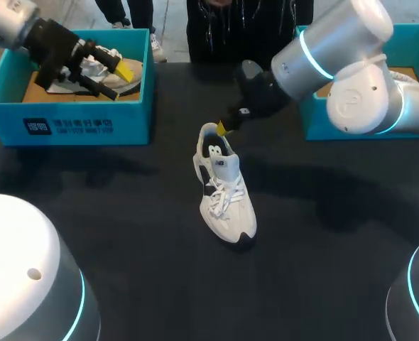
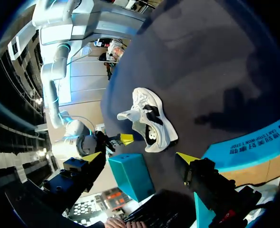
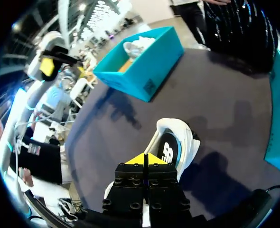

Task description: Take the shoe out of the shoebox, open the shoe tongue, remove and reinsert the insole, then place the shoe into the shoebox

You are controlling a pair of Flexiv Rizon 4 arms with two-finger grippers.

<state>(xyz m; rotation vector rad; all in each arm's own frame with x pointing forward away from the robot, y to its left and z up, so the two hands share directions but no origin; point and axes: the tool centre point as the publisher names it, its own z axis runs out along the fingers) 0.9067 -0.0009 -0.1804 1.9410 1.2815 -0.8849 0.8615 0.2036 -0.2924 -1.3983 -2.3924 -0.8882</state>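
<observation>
**Shoe out on the tabletop, right fingers closed at its heel**

The white shoe stands on its sole in the middle of the dark tabletop. Its toe points to the near edge and its heel to the far side. It sits between the left shoebox and the right shoebox, well apart from both. Out in the open like this, its mouth is probably easiest to reach for the tongue and insole work.

The right fingers are pressed together, with their tips at the heel collar. I cannot tell whether they nip anything there. The left fingers are spread wide and hold nothing. They hang over the left shoebox and the second shoe inside it, likely to stay clear.
</observation>
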